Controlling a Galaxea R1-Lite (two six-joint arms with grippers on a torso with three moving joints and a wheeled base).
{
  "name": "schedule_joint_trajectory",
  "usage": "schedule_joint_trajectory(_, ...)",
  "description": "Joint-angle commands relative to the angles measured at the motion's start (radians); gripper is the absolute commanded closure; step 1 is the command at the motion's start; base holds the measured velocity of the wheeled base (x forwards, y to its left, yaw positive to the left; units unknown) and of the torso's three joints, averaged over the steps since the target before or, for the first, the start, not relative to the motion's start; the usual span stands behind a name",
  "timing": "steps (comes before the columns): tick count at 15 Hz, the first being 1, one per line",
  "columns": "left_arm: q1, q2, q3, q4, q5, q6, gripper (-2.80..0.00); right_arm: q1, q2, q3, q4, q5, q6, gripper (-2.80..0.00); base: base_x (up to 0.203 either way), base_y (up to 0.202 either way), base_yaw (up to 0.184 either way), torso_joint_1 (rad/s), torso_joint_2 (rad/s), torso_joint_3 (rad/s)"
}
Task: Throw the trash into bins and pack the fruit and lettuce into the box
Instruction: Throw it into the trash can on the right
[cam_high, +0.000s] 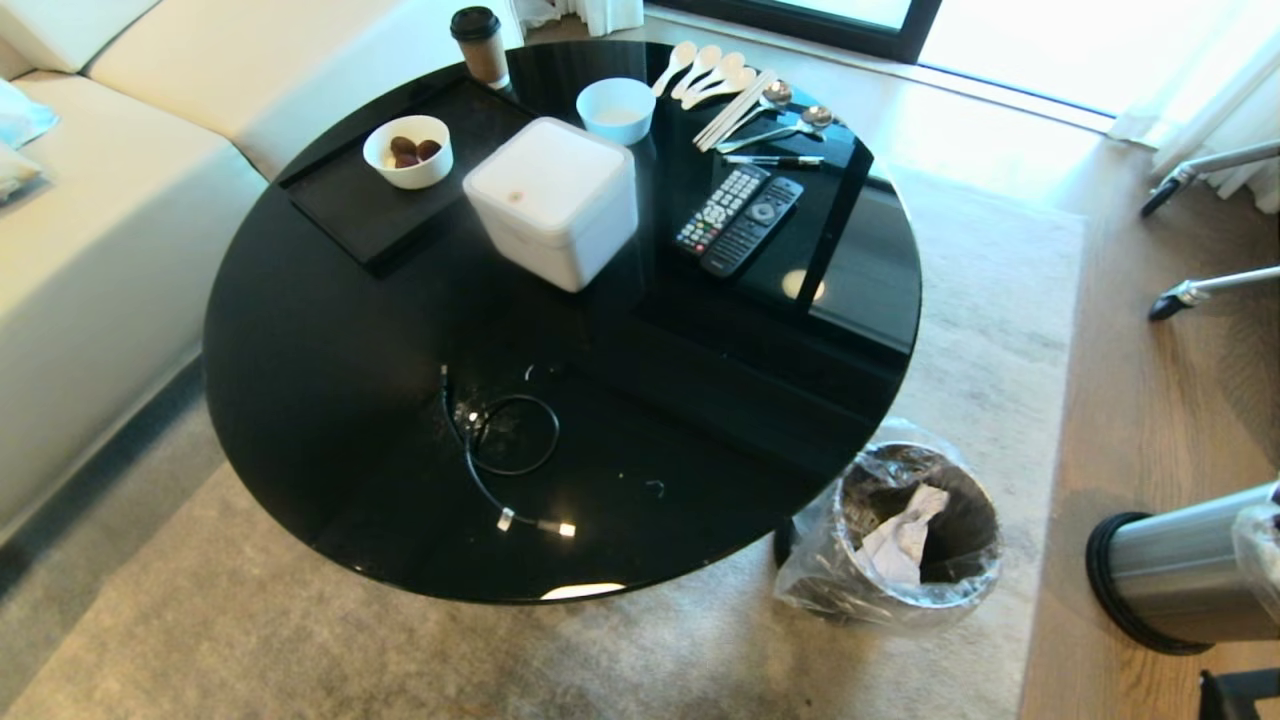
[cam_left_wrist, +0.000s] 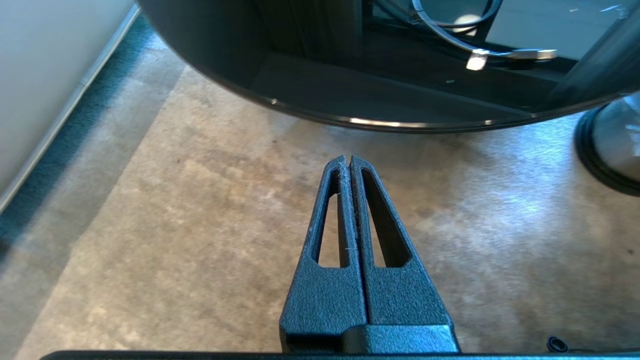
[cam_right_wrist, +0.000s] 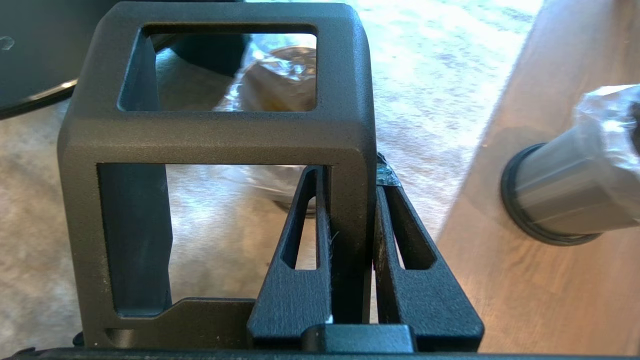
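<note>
The white box (cam_high: 550, 195) stands with its lid down at the back of the round black table (cam_high: 330, 420). On the carpet beside the table stands one steel bin (cam_high: 965, 520) with a clear liner and a crumpled white tissue (cam_high: 905, 540) inside. A second bin (cam_high: 1175, 570) (cam_right_wrist: 565, 195) is on the wooden floor to the right. The fruit is in a bowl on the tray; the lettuce is out of view. My left gripper (cam_left_wrist: 349, 159) is shut and empty, low over the carpet before the table's edge. My right gripper (cam_right_wrist: 350, 172) is shut on one bar of a black open frame (cam_right_wrist: 220, 135).
On the table are a flat black tray (cam_high: 370, 200) with a bowl of brown fruit (cam_high: 408, 150), a coffee cup (cam_high: 482, 45), a white bowl (cam_high: 615, 108), spoons (cam_high: 700, 70), two remotes (cam_high: 738, 220) and a looped cable (cam_high: 510, 440). A cream sofa (cam_high: 90, 200) runs along the left.
</note>
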Motion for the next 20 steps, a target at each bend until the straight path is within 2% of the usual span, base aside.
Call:
schedule_joint_trajectory(1, 0.001, 0.002, 0.0, -0.002, 0.0, 0.002, 0.0, 0.001, 0.0, 0.0, 0.0, 0.0, -0.002, 0.0, 0.0, -0.185, 0.003, 0.001, 0.0, 0.002)
schedule_joint_trajectory(8, 0.0, 0.002, 0.0, -0.002, 0.004, -0.005, 0.0, 0.001, 0.0, 0.001, 0.0, 0.0, -0.005, 0.0, 0.0, -0.172, 0.001, 0.003, 0.0, 0.003)
schedule_joint_trajectory(20, 0.001, 0.002, 0.0, -0.002, 0.004, -0.006, 0.0, 0.001, 0.001, 0.001, 0.0, 0.0, 0.0, 0.0, 0.0, 0.0, 0.0, 0.0, 0.0, 0.0)
